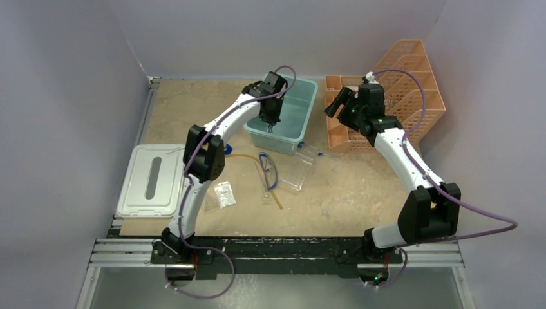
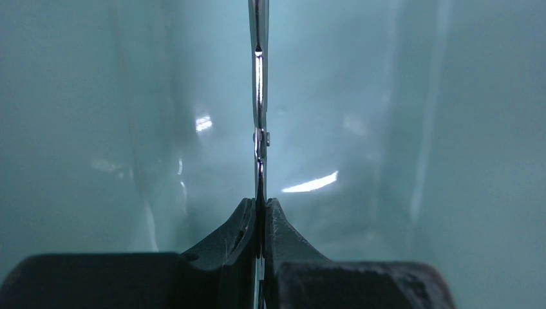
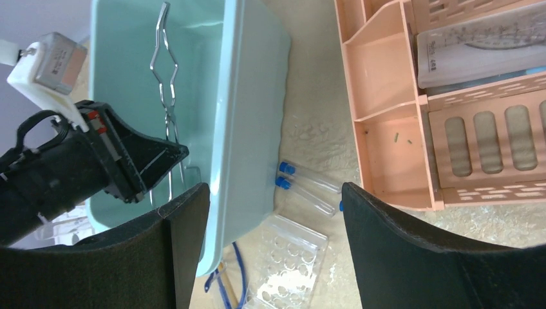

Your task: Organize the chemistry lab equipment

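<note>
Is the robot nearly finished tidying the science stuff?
Not nearly. Done: nothing seen resting in the pale green plastic bin yet. In hand: the left fingers are shut on the metal wire tongs, held inside that bin; the right fingers are open and empty. Left on the table: blue-framed clear goggles, amber rubber tube, small plastic packets, clear rack, three blue-capped tubes.

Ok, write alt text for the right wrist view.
The left gripper grips metal tongs inside a pale green plastic bin. Beside it, blue-capped clear tubes and a clear rack lie near an orange mesh tray. The right gripper is open.
</note>
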`<state>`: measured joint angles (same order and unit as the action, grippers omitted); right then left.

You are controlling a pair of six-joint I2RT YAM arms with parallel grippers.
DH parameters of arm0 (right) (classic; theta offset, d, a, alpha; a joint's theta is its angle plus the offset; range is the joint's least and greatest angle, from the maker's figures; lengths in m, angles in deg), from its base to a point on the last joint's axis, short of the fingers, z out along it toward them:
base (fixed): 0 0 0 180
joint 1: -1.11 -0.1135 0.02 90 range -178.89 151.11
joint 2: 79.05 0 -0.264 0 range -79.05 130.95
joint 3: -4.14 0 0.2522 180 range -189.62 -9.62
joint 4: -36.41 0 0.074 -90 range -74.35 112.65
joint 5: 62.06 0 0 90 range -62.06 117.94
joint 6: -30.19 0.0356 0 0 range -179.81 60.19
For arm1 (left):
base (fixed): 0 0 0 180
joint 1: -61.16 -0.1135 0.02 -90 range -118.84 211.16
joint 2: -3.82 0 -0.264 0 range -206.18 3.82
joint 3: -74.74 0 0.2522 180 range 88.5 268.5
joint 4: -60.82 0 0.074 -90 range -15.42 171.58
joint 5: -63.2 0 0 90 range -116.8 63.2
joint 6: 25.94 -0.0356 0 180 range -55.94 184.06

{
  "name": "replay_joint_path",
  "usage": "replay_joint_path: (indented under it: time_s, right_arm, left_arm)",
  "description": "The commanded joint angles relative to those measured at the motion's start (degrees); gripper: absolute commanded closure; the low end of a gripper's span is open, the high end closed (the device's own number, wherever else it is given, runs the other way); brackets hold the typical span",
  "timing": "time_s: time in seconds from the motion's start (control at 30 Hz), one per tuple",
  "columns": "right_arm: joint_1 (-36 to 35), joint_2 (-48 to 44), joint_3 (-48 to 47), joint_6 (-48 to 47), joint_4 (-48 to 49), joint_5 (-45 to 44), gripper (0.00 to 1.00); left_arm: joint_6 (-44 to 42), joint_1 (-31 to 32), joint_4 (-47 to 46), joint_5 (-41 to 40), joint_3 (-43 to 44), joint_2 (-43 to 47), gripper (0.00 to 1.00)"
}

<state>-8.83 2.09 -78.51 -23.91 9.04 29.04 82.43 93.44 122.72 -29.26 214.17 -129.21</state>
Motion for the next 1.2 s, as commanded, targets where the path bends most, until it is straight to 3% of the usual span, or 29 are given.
replay_joint_path:
  time_s: [0.0,0.23,0.77,1.1,1.17]
  right_arm:
    - [0.4,2.8,-2.8,-1.3,2.4,2.3,0.24]
    - [0.6,6.1,-4.9,-2.9,1.9,2.8,0.25]
    - [0.8,7.6,-5.6,-3.3,1.6,2.3,0.25]
    - [0.8,8.7,-6.0,-3.0,1.7,3.4,0.26]
    - [0.9,9.0,-6.2,-2.9,1.8,4.0,0.26]
  left_arm:
    - [-0.3,-0.6,-1.5,-5.4,6.2,-1.9,1.0]
    - [-1.8,-1.1,0.2,-8.7,7.6,-6.2,1.0]
    - [-1.7,-1.2,6.7,-8.8,4.0,-3.0,1.0]
    - [-3.4,-1.2,7.2,-16.1,8.4,-4.4,0.67]
    - [-3.4,-1.2,6.6,-16.2,8.9,-3.4,0.65]
